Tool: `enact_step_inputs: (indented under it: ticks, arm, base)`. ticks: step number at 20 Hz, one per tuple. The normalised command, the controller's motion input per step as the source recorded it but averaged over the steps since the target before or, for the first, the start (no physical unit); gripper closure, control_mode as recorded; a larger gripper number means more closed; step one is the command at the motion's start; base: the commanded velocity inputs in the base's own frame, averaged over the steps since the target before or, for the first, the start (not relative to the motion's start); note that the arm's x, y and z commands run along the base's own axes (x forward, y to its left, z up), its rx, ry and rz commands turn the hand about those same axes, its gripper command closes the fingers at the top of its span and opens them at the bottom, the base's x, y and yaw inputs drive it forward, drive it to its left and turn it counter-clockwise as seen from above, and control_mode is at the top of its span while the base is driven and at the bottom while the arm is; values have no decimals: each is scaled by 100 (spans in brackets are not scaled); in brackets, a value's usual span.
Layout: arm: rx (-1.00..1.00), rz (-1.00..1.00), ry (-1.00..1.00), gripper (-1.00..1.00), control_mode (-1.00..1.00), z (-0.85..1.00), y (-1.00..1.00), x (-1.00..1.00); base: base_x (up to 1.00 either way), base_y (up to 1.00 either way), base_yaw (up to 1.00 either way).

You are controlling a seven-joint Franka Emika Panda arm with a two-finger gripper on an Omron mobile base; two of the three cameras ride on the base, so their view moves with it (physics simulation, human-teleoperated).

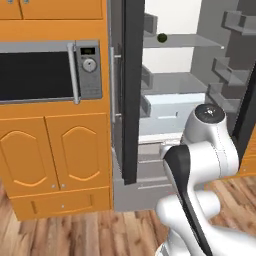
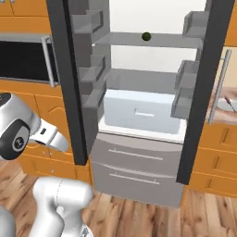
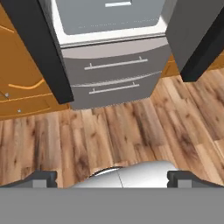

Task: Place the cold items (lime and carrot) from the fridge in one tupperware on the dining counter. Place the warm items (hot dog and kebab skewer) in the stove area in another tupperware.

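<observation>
A small dark green lime (image 1: 162,37) (image 2: 146,36) rests on the upper shelf of the open fridge, near the shelf's front edge. The carrot, hot dog and tupperware are out of view. My gripper (image 3: 113,178) is open, its two dark fingertips (image 3: 43,178) far apart with nothing between them. It hangs low in front of the fridge, well below the lime, and looks down at the wooden floor and the freezer drawers (image 3: 113,74). My white arm (image 1: 205,155) is folded before the fridge.
Both fridge doors stand open, the left door (image 2: 65,78) and the right door (image 2: 203,92), on either side of the shelves. A white crisper drawer (image 2: 143,111) sits below. A microwave (image 1: 40,72) in orange cabinets is at the left. A counter (image 2: 224,111) lies at the right.
</observation>
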Motion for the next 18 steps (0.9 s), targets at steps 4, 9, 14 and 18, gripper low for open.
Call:
enact_step_inputs:
  ticks: [4, 9, 14, 18]
  arm:
    - [0, 0, 0, -100, 100, 0, 0, 0]
    - [0, 0, 0, -100, 100, 0, 0, 0]
    - [0, 0, 0, -100, 100, 0, 0, 0]
    - [0, 0, 0, -100, 100, 0, 0, 0]
  base:
    - [47, -64, 28]
    - [28, -62, 7]
    - [35, -53, 3]
    - [50, -49, 5]
